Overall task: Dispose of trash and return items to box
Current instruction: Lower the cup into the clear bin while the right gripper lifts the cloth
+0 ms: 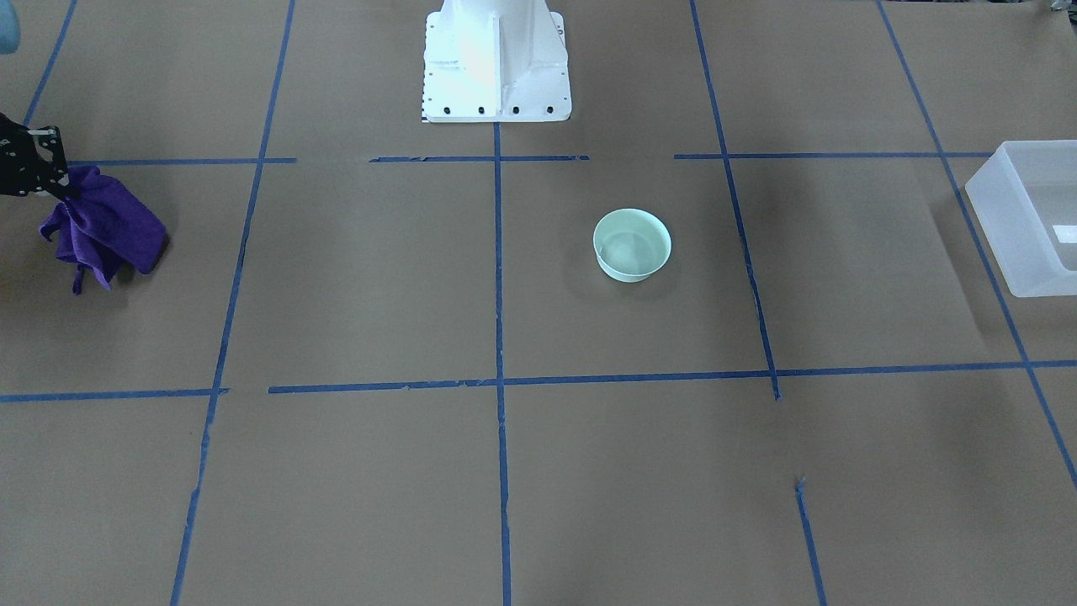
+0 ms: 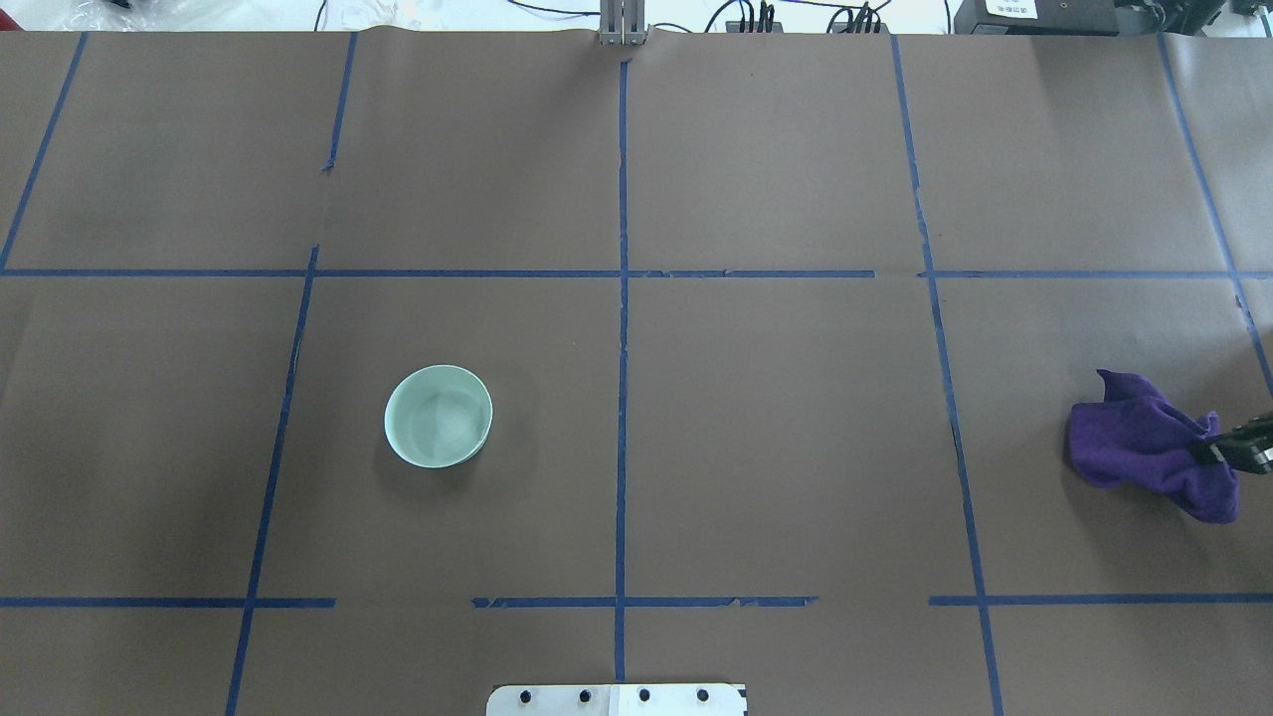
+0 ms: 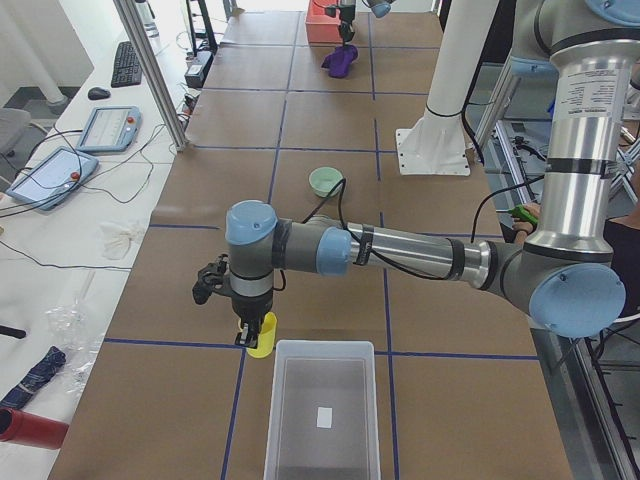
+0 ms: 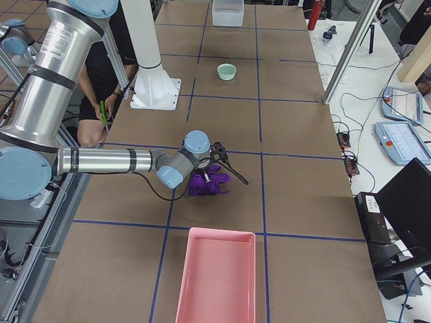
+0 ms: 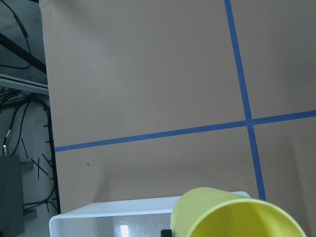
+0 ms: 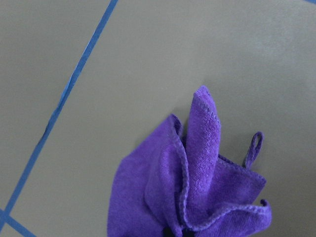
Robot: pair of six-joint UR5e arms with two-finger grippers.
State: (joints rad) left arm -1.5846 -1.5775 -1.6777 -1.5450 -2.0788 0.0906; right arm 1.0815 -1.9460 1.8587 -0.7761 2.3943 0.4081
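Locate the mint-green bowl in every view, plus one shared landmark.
Front-facing: bowl right of centre.
Overhead: bowl left of centre.
Exterior left: bowl upper middle.
Exterior right: bowl top centre.
Left wrist: not in it.
Right wrist: not in it.
Landmark: white robot base, visible in all four exterior views.

Fuzzy cloth point(image 6: 207, 182), smooth plastic cup point(image 5: 217, 212)

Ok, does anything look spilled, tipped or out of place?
Nothing stands out. The mint bowl sits upright and empty; the right hand holds the bunched purple cloth, and the left hand holds the yellow cup by the tub.
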